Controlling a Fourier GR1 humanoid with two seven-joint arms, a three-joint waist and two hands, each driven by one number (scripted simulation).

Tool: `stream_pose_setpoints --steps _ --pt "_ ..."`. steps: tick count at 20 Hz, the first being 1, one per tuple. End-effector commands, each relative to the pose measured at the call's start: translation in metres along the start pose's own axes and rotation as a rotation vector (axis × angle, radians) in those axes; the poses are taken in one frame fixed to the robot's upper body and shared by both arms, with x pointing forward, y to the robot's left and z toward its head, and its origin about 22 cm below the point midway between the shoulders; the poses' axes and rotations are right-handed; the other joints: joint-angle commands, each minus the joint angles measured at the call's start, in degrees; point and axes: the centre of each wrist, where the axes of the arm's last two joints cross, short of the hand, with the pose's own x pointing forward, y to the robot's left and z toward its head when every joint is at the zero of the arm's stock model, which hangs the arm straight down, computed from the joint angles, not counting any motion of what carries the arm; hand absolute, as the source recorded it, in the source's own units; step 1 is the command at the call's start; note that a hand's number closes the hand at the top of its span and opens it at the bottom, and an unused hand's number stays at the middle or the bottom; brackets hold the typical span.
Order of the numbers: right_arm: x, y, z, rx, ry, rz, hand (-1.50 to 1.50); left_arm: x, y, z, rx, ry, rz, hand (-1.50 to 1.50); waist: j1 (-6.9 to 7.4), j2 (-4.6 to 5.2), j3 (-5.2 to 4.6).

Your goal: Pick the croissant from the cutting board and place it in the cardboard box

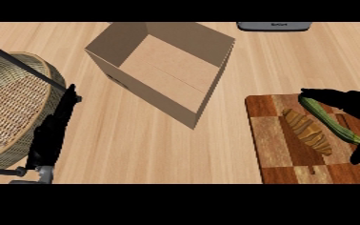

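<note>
At four o'clock on the desk (141, 148), the croissant (307, 131) lies on the cutting board (271, 143), the right hand (336, 98) just beside it, fingers around a green vegetable, holding it. The left hand (51, 133) rests open at eight o'clock.

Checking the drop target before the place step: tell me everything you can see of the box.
The box is plain brown cardboard, open on top, no flaps showing, nothing inside; a crease runs across its floor. It stands upright on the wooden counter, turned corner-on to the view, between the basket and the board, apart from both. Neither the left robot hand nor the right robot hand touches it.
</note>
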Motion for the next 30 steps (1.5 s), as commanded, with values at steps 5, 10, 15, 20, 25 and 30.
stream_pose_setpoints --steps 5,10,15,20,25,30 --pt "0.006 0.017 -0.012 0.021 0.061 0.028 -1.5 -0.007 0.014 0.002 -0.004 -0.002 -0.012 0.0 -0.08 0.0 -0.01" --pt "-0.008 0.038 -0.016 0.034 0.056 0.015 -1.5 -0.002 0.0 0.003 0.007 0.011 -0.011 0.0 0.0 0.03 0.01" --pt "0.004 0.036 -0.031 0.033 0.044 0.013 -1.5 0.007 -0.002 -0.009 0.012 0.011 -0.007 0.0 -0.03 0.04 0.0" --pt "-0.007 0.047 -0.007 0.022 0.044 0.025 -1.5 0.005 -0.015 -0.006 0.002 -0.001 0.005 0.0 -0.22 0.01 0.0" --pt "0.011 0.043 -0.028 0.019 0.051 -0.004 -1.5 -0.001 0.003 -0.01 -0.013 -0.004 -0.012 0.0 -0.12 0.01 -0.01" --pt "-0.004 0.033 -0.029 0.004 0.036 -0.004 -1.5 -0.018 0.001 0.004 0.017 0.002 0.003 0.0 0.04 0.03 0.0"
